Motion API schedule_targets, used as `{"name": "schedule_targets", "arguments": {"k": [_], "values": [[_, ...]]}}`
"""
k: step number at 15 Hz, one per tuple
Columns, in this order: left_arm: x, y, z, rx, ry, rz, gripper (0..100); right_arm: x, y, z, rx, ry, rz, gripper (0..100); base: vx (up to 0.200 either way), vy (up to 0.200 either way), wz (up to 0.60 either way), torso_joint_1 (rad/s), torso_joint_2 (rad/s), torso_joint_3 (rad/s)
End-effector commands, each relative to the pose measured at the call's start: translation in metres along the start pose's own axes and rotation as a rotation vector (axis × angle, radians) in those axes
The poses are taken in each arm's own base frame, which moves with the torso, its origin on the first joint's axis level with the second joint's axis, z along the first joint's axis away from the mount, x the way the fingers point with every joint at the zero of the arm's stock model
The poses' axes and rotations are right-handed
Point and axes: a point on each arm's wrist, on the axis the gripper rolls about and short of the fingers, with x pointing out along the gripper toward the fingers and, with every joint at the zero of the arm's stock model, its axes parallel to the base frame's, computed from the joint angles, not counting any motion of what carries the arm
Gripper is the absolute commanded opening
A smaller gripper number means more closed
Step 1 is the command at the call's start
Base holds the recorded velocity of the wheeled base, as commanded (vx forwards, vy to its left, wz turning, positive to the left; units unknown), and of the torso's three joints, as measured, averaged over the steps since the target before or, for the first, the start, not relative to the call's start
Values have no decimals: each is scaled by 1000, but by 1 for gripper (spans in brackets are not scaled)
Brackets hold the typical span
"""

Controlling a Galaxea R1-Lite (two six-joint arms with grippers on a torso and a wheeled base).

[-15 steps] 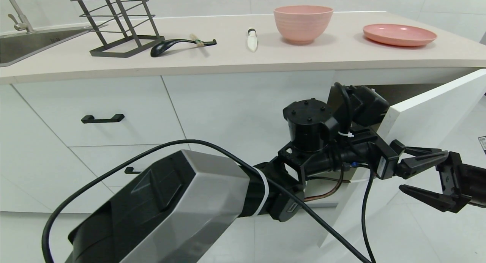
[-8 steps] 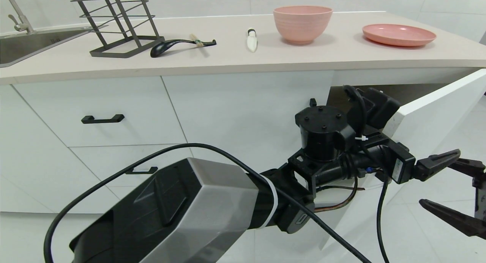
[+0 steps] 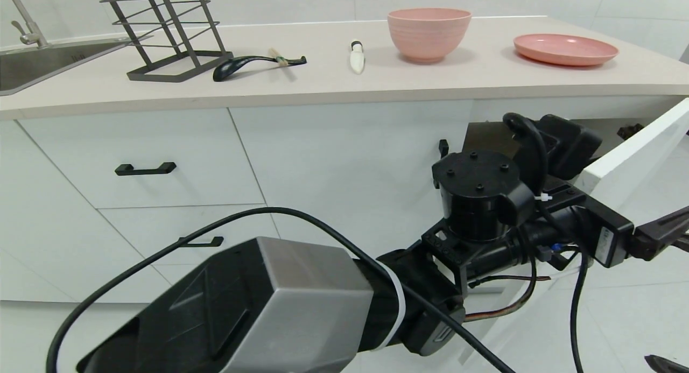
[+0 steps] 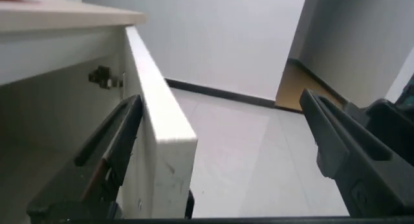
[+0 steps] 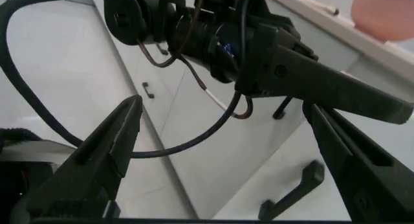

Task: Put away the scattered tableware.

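Pink bowl [image 3: 429,33], pink plate [image 3: 565,48] and black spoon [image 3: 237,65] sit apart on the tabletop [image 3: 323,85] (head view); wrist views: left gripper [image 4: 217,114] wide astride the cabinet door [image 4: 165,120] edge; right gripper [image 5: 221,107] wide too.

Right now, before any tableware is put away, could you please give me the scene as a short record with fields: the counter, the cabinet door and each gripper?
On the counter: pink bowl, pink plate, white utensil, black spoon, dish rack beside the spoon
Cabinet door: open, under the counter's right end
Left gripper: open, the door's edge between its fingers
Right gripper: open, holding nothing
Tableware put away: none yet
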Motion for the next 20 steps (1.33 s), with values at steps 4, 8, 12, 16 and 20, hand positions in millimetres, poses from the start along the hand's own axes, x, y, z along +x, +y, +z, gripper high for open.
{"name": "schedule_targets", "arguments": {"k": [4,8,12,16,20], "values": [[3,-8,-8,-18,31,5,100,-15,24,34,-149,-66,-61,100,0,0,0,0,0,0],[0,6,-24,-48,62,14,100,-21,42,22,4,21,-33,100,0,0,0,0,0,0],[-1,11,-51,-65,107,9,100,-23,48,12,113,87,-47,100,0,0,0,0,0,0],[7,17,-54,-83,69,8,100,-23,49,13,109,86,-48,100,0,0,0,0,0,0],[11,9,-59,-87,69,-6,100,-22,45,18,72,67,-53,100,0,0,0,0,0,0]]}}
